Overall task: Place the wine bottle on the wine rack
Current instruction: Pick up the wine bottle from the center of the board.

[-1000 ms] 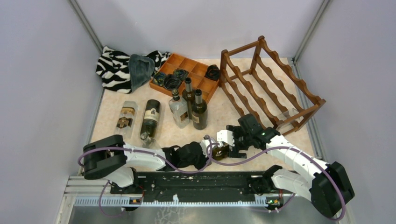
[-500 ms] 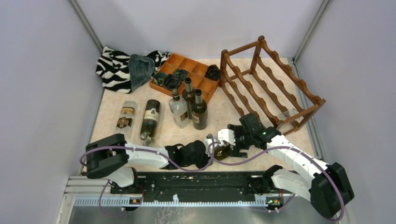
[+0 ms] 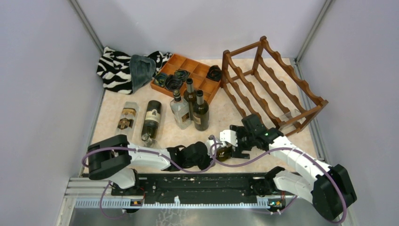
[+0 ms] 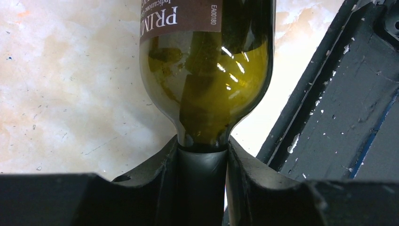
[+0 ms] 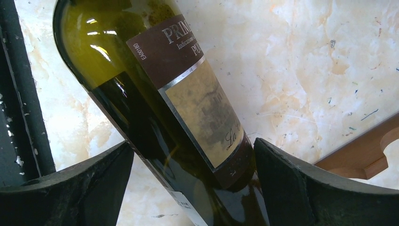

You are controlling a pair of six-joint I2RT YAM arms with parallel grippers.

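A zebra cloth (image 3: 113, 70) and a grey cloth (image 3: 140, 70) are heaped in the far left corner of the table (image 3: 226, 117). Just to their right, an orange tray (image 3: 197, 77) is loaded with dark items. In front of it, two lying bottles (image 3: 151, 120) are flanked on the right by three upright bottles (image 3: 201, 112).

Near the front edge, by the black rail (image 3: 197, 181), the left pincer (image 3: 211, 149) is clamped nearly shut on the neck of the wine bottle (image 3: 224, 151). In the left wrist view the dark neck is seen pinched between the two fingers (image 4: 160, 174), with the green shoulder of the wine bottle (image 4: 207, 94) and its brown label beyond them.

The bottle is held low between the two arms, neck to the left and base to the right. Its body is inside the right pincer (image 3: 234, 145). The fingers (image 5: 291, 183) are spread wide, and the labelled body (image 5: 188, 108) fills the gap, not clamped.

The rack (image 3: 273, 89) is set at the far right of the table, just beyond the right pincer and apart from the bottle. A corner of the rack (image 5: 362, 155) is caught in the right wrist view.
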